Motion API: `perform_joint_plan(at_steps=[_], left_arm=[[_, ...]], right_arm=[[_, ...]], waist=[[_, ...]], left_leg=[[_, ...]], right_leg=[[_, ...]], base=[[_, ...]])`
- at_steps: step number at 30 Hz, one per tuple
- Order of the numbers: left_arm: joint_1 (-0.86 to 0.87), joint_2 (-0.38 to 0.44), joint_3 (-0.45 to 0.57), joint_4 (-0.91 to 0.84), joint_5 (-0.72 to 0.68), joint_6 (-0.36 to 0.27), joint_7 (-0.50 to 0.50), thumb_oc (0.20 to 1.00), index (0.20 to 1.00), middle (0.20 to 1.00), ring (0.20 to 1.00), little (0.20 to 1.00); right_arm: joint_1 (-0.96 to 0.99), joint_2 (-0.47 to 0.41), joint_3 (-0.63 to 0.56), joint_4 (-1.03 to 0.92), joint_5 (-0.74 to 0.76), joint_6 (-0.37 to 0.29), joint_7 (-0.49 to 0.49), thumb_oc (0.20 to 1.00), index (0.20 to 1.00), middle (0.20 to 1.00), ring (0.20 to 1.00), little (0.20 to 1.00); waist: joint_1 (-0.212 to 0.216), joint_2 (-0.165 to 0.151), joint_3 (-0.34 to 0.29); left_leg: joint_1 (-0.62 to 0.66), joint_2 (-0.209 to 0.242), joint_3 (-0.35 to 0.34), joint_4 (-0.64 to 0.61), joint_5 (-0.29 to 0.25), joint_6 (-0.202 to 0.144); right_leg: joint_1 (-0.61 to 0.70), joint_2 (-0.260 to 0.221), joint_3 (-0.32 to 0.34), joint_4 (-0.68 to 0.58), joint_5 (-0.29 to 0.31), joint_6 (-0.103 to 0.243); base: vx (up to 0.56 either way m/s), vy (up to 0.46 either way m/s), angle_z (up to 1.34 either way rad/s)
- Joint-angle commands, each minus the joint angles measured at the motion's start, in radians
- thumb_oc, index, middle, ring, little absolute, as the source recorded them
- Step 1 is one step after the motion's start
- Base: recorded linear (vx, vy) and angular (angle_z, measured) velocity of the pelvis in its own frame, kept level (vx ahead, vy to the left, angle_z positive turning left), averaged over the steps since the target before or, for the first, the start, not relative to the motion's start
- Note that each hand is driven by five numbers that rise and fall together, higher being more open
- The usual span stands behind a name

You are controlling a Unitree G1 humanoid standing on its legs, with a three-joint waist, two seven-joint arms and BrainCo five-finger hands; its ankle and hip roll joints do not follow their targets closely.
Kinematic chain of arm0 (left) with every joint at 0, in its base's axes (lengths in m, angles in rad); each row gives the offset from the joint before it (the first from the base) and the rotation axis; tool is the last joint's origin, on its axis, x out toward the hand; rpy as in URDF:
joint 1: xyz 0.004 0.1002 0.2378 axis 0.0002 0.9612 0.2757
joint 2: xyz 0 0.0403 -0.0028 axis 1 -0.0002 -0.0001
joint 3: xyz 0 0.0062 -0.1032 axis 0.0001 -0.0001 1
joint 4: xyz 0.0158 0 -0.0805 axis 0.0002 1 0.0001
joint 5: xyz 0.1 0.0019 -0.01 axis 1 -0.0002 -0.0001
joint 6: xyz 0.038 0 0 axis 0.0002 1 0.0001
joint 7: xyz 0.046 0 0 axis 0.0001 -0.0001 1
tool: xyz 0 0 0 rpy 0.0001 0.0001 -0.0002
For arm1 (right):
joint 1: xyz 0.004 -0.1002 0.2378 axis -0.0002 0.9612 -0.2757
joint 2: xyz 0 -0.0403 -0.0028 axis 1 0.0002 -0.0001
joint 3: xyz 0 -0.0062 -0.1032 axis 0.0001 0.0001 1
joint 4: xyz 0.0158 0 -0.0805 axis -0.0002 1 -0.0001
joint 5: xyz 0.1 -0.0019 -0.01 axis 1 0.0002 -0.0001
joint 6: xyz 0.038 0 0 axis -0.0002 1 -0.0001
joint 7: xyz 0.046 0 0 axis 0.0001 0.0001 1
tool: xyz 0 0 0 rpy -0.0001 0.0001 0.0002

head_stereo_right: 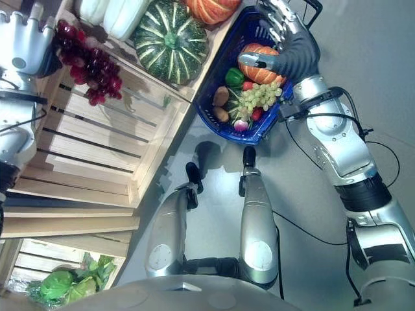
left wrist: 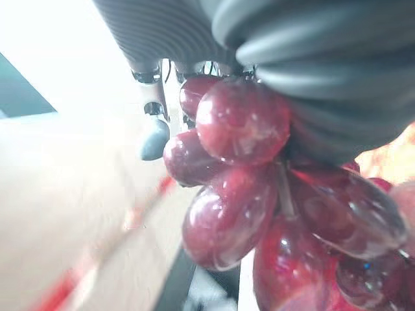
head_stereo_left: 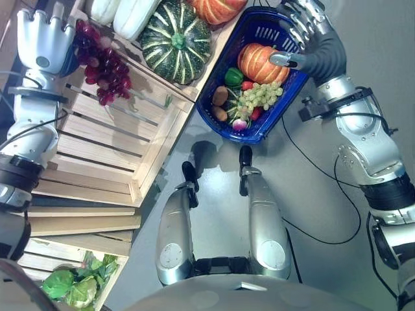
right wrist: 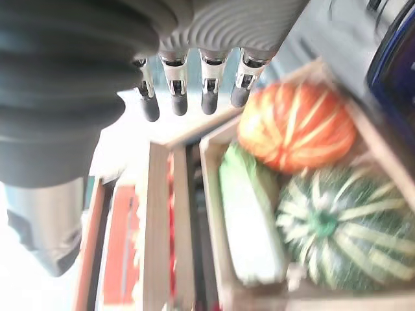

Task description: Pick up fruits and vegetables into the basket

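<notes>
Left hand on red grapes at the crate; right hand over the basket.

My left hand (head_stereo_left: pixel 40 40) grasps the glossy red grape bunch (head_stereo_left: pixel 102 63) above the slatted wooden crate (head_stereo_left: pixel 113 133); my left wrist view shows the fingers curled round the smooth, oval grapes. My right hand (head_stereo_left: pixel 310 35), fingers relaxed, hovers over the blue plastic basket (head_stereo_left: pixel 269 126), which holds a ribbed orange pumpkin (head_stereo_left: pixel 259 63) and green grapes (head_stereo_left: pixel 260 96).

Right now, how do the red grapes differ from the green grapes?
The red grapes are dark red and hang against the wooden crate at the left hand, while the green grapes are pale green and lie in the blue basket on other produce. The red bunch looks longer. Both are full bunches.
</notes>
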Motion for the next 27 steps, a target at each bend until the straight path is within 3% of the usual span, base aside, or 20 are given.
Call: perform_joint_plan(at_steps=[1,9,13,27], left_arm=[[-0.085,0.108,-0.027,-0.134,0.06,-0.029,0.005,0.2,0.2,0.2,0.2,0.2],[-0.259,0.101,-0.149,-0.193,0.06,-0.097,-0.027,0.2,0.2,0.2,0.2,0.2],[-0.319,0.078,-0.194,-0.207,0.075,-0.12,-0.017,0.2,0.2,0.2,0.2,0.2],[-0.295,0.007,-0.223,-0.219,0.12,-0.198,-0.024,0.2,0.2,0.2,0.2,0.2]], right_arm=[[-0.053,0.063,0.041,-0.067,0.092,0.033,-0.015,1.0,1.0,1.0,1.0,1.0],[-0.154,0.147,0.139,0.014,0.248,0.114,-0.089,1.0,1.0,1.0,1.0,1.0],[-0.159,0.204,0.162,0.06,0.36,0.124,-0.179,1.0,1.0,1.0,1.0,1.0],[-0.106,0.306,0.17,0.133,0.407,0.142,-0.301,1.0,1.0,1.0,1.0,1.0]], waist=[[0.004,-0.036,-0.148],[0.036,-0.045,-0.207],[0.051,-0.054,-0.247],[0.059,-0.07,-0.341]], left_leg=[[0.007,-0.08,0.022,-0.055,0.049,0.054],[0.096,-0.087,-0.002,-0.11,0.054,0.055],[0.156,-0.085,-0.012,-0.149,0.051,0.051],[0.308,-0.085,-0.019,-0.22,0.027,0.05]], right_leg=[[0.113,-0.012,-0.051,-0.021,-0.071,0.037],[0.216,-0.018,-0.081,-0.083,-0.065,0.039],[0.29,-0.018,-0.094,-0.136,-0.059,0.047],[0.448,-0.005,-0.098,-0.225,-0.056,0.059]], base=[[0.05,-0.048,0.07],[0.08,-0.044,0.12],[0.12,-0.039,0.09],[0.12,-0.002,0.05]])
